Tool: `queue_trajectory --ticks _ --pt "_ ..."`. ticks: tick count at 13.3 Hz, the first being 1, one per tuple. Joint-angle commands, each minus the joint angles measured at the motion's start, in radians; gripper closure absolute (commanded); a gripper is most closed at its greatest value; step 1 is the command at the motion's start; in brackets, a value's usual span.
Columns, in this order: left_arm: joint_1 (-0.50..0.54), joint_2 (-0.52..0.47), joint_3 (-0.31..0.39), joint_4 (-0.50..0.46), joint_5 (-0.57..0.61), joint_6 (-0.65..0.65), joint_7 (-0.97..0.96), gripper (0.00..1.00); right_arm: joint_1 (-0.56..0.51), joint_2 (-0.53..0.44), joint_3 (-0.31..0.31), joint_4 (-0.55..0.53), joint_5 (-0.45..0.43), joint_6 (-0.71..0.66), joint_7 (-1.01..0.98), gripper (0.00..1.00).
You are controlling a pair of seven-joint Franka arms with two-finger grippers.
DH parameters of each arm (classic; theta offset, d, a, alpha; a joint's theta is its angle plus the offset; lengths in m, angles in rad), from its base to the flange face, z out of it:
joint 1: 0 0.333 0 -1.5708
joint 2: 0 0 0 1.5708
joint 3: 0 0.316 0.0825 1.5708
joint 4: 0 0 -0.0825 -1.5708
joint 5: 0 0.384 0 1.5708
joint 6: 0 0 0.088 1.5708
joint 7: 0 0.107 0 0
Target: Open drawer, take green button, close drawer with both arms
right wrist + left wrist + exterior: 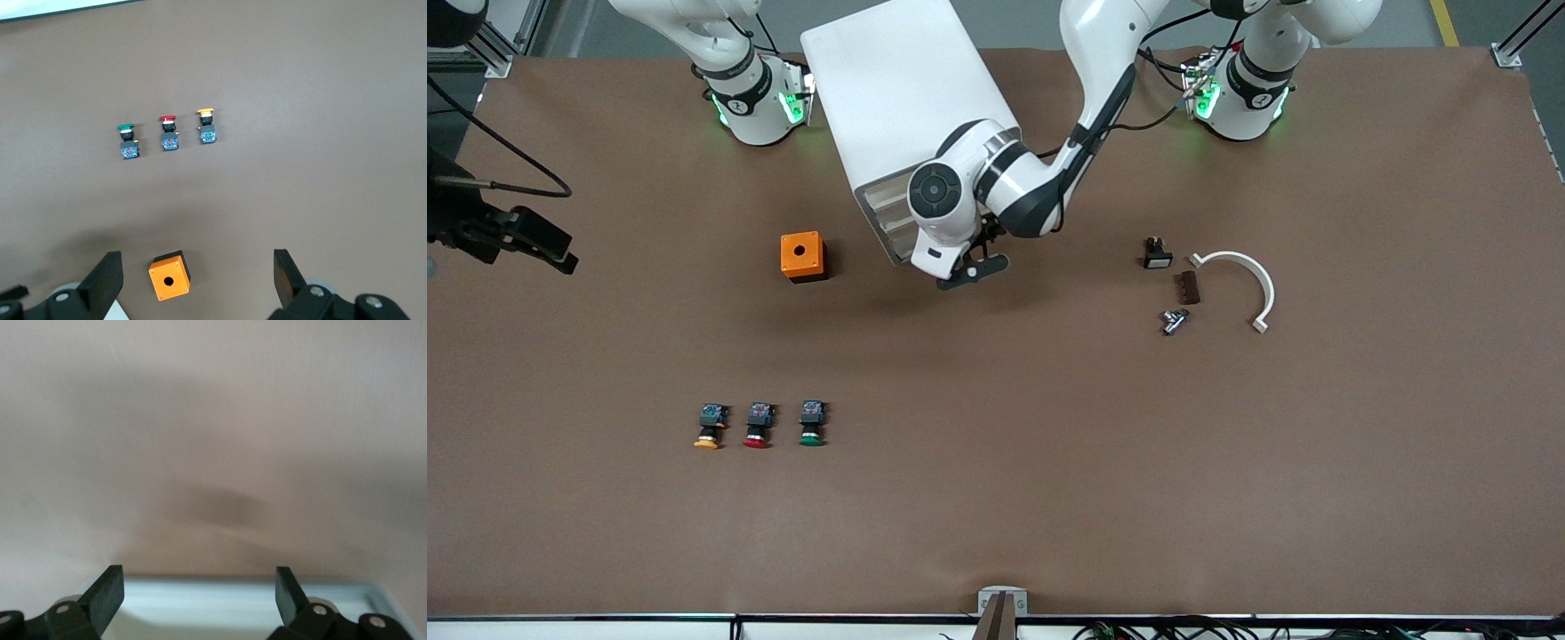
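The white cabinet (898, 89) stands between the two arm bases, with its three drawer fronts facing the front camera. The lowest drawer (898, 249) looks shut and is partly hidden by the left arm's wrist. My left gripper (971, 272) hangs open just in front of the drawer fronts. In the left wrist view, a pale drawer rim (200, 603) lies between the open left gripper's (200, 583) fingers. The green-capped button (811, 424) (127, 141) lies on the table nearer the front camera. My right gripper (197, 263) is open and empty, high over the orange box (169, 275).
Red-capped (758, 426) and yellow-orange-capped (710, 427) buttons lie beside the green one. An orange box (803, 256) with a hole sits beside the cabinet. A black switch (1157, 253), brown block (1190, 287), metal part (1174, 320) and white curved piece (1264, 276) lie toward the left arm's end.
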State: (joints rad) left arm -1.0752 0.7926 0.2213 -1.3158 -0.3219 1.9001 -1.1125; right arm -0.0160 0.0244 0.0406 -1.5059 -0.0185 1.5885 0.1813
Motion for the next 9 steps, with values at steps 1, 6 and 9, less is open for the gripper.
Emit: queue_trajectory --ticks 1,6,9 --pt "0.082 -0.076 0.021 -0.013 0.056 -0.010 0.006 0.00 0.018 -0.040 -0.024 -0.060 0.022 0.025 -0.013 0.00" --pt "0.262 -0.265 0.063 -0.016 0.222 -0.084 0.026 0.00 -0.002 -0.057 -0.021 -0.068 0.006 0.047 -0.026 0.00" --pt "0.369 -0.380 0.063 -0.016 0.267 -0.182 0.193 0.00 -0.004 -0.057 -0.022 -0.060 0.005 0.045 -0.039 0.00"
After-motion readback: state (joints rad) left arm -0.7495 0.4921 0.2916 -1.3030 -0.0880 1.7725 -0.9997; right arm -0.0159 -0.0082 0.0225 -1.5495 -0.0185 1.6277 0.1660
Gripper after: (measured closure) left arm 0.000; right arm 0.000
